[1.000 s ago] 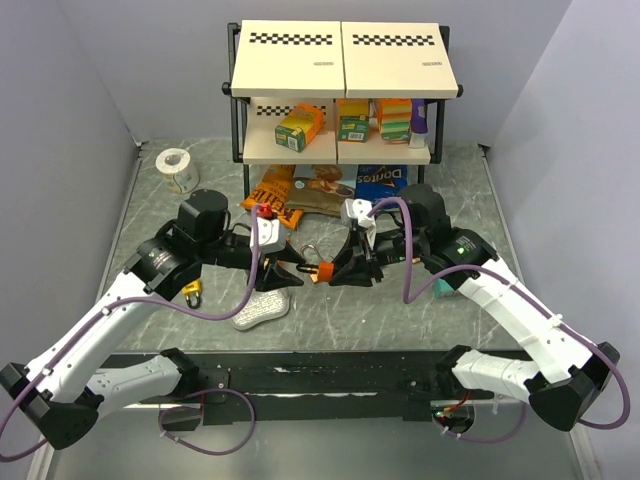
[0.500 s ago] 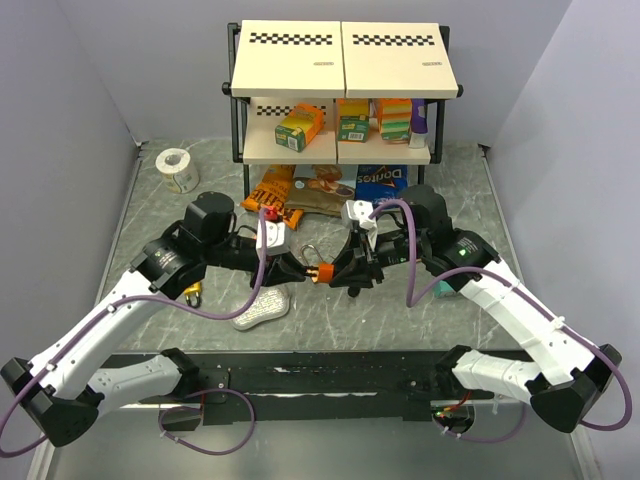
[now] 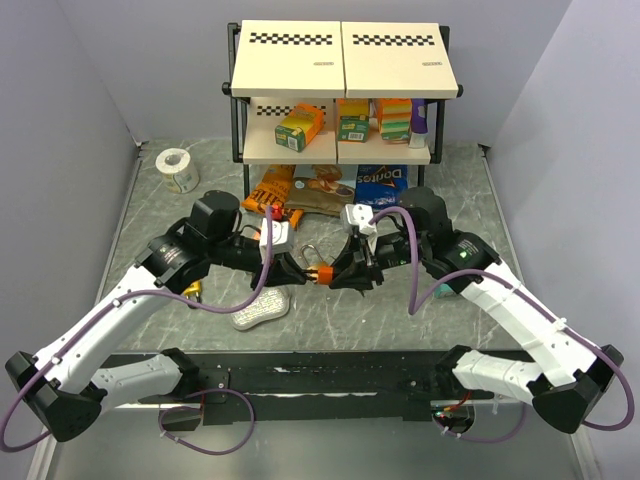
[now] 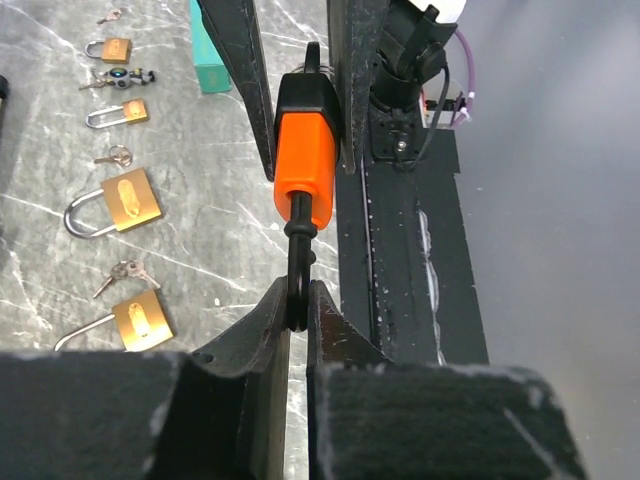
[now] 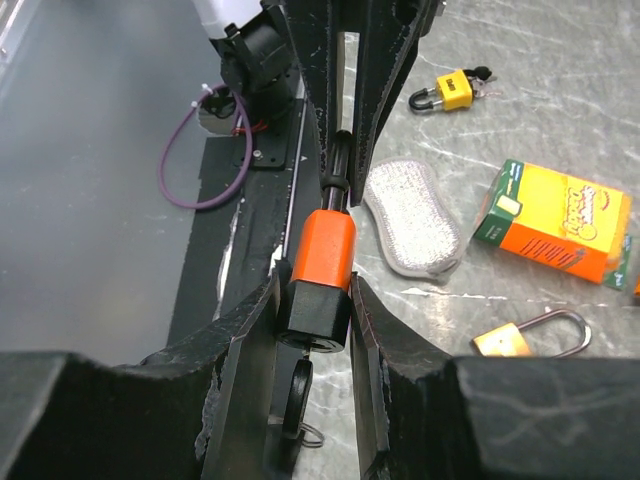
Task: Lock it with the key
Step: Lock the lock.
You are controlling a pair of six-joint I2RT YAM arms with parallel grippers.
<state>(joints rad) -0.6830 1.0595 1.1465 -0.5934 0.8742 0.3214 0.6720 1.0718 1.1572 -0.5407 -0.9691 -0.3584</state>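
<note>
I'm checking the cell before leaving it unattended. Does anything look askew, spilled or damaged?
Nothing stands out. The orange padlock is clamped in line between the left pincer and right pincer. Brass padlocks, the scrub pad and the orange box lie flat on the table, nothing spilled.

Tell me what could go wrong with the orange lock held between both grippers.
The left gripper pinches only the thin black loop at its fingertips, so it may slip out. Both arms clamp one orange padlock; with the right gripper on its body, any mismatched move could twist it loose.
</note>
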